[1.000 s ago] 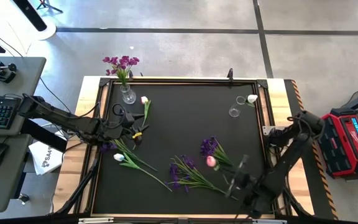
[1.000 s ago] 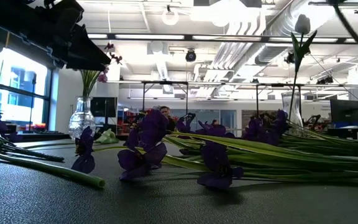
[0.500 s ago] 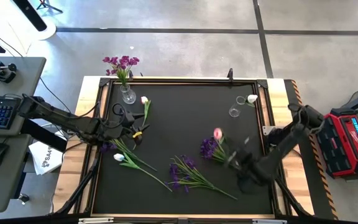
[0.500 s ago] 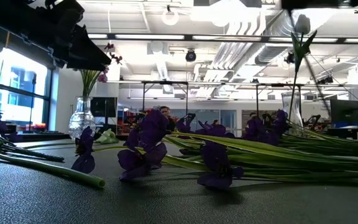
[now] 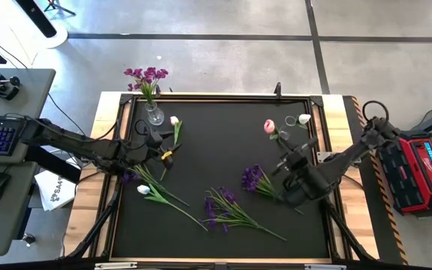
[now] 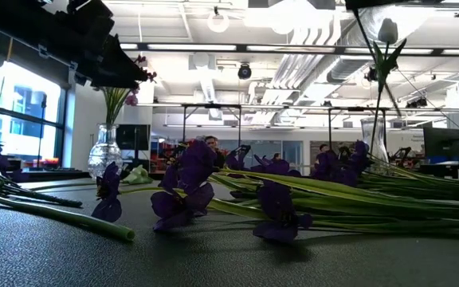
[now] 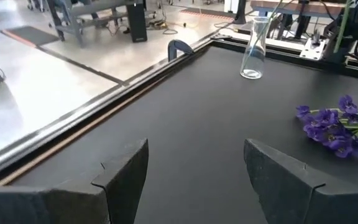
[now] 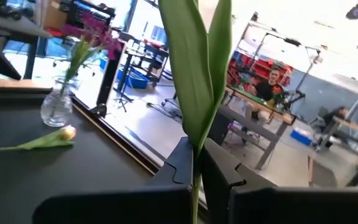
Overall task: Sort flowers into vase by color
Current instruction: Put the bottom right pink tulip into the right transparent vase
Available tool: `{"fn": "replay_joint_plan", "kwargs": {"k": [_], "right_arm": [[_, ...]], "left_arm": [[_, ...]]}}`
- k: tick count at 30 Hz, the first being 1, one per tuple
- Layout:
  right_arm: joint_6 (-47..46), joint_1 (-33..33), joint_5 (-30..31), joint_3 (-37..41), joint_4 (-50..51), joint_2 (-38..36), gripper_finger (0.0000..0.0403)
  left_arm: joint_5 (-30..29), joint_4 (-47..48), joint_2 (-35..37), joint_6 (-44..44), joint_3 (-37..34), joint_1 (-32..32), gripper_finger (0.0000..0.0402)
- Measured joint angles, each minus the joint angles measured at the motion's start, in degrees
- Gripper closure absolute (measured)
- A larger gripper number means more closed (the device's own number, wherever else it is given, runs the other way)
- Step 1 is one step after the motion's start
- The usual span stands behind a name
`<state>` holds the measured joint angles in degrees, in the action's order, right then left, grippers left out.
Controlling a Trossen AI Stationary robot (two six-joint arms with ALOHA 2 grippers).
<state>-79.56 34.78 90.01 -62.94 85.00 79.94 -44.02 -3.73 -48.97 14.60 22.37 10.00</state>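
Observation:
My right gripper [image 5: 286, 162] is over the table's right half, shut on a pink tulip [image 5: 268, 126] whose bud hangs close to the clear vase [image 5: 282, 135]. That vase stands at the far right with a white tulip [image 5: 304, 118] in it. At the far left, a second vase [image 5: 154, 114] holds purple flowers [image 5: 147, 74]. Lying on the black mat are three purple sprays [image 5: 252, 178] [image 5: 217, 209], a white tulip [image 5: 145, 190] and another tulip [image 5: 175, 121]. My left gripper [image 5: 163, 155] waits open over the mat's left part, touching nothing. My right gripper pinches the pink tulip's green stem [image 8: 194, 177] between its two fingers [image 8: 182, 163], just below the long leaves [image 8: 197, 74]. The flower is lifted clear of the table. In the high view its bud end points from the gripper toward the far edge.
The mat has a raised black frame [image 5: 336, 101]. A bare stretch of mat [image 5: 223, 139] lies between the two vases. In the left wrist view, the clear vase [image 7: 253, 55] and a purple spray [image 7: 337, 124] lie ahead of my left gripper [image 7: 194, 149]. A red case [image 5: 422, 172] sits off the right edge.
My right gripper, shut on the pink tulip, has moved from the near right part of the mat toward the far edge and the clear vase. The tulip, which was low near the purple sprays, has travelled with it.

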Motion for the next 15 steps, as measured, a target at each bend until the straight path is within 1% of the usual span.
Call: {"fn": "replay_joint_plan", "kwargs": {"k": [8, 11, 15], "right_arm": [[16.2, 4.5, 0.0, -8.8, -0.4, 0.0, 0.0403], [18.4, 5.3, 0.0, -10.1, -0.4, 0.0, 0.0403], [17.7, 6.2, 0.0, -8.7, -0.4, 0.0, 0.0403]], "left_arm": [[0.1, -7.8, 0.0, -8.1, 0.0, -3.5, 0.0149], [1.2, -10.7, 0.0, -10.4, 0.0, -5.3, 0.0149], [4.5, -14.4, 0.0, -12.7, 0.0, -8.2, 0.0149]]}}
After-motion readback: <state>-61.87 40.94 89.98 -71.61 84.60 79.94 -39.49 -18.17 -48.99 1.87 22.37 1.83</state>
